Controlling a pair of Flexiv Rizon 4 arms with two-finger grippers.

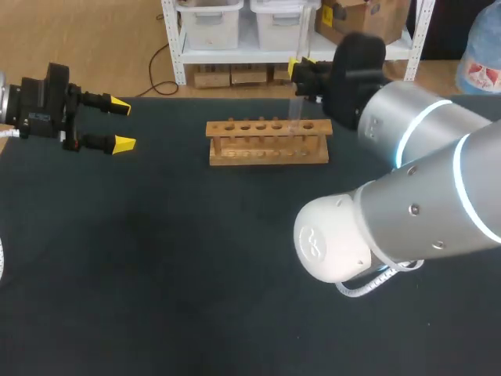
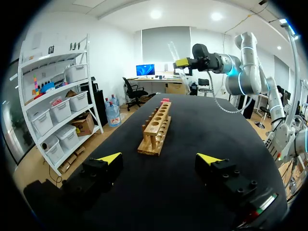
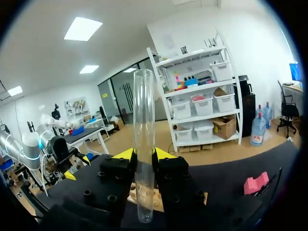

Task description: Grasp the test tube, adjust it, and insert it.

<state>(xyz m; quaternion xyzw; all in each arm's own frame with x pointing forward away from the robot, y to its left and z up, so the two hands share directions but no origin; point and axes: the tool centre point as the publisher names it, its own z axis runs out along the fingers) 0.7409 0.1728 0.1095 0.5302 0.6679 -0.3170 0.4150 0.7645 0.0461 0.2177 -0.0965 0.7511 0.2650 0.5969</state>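
Note:
A clear glass test tube [image 1: 296, 110] hangs upright just above the right end of the wooden rack [image 1: 268, 142], and my right gripper [image 1: 301, 70] is shut on its middle. In the right wrist view the test tube [image 3: 143, 144] stands between the yellow fingertips [image 3: 163, 154], its lower end over the rack [image 3: 133, 194]. My left gripper [image 1: 123, 125] is open and holds nothing, well to the left of the rack. The left wrist view shows that gripper [image 2: 159, 159] facing the rack [image 2: 156, 127], with the tube [image 2: 175, 55] beyond it.
The rack has a row of several holes and stands at the back middle of the dark table [image 1: 156, 258]. A small pink block [image 3: 255, 184] lies on the table beyond the rack. My right arm's elbow [image 1: 337, 239] bulks over the table's right half.

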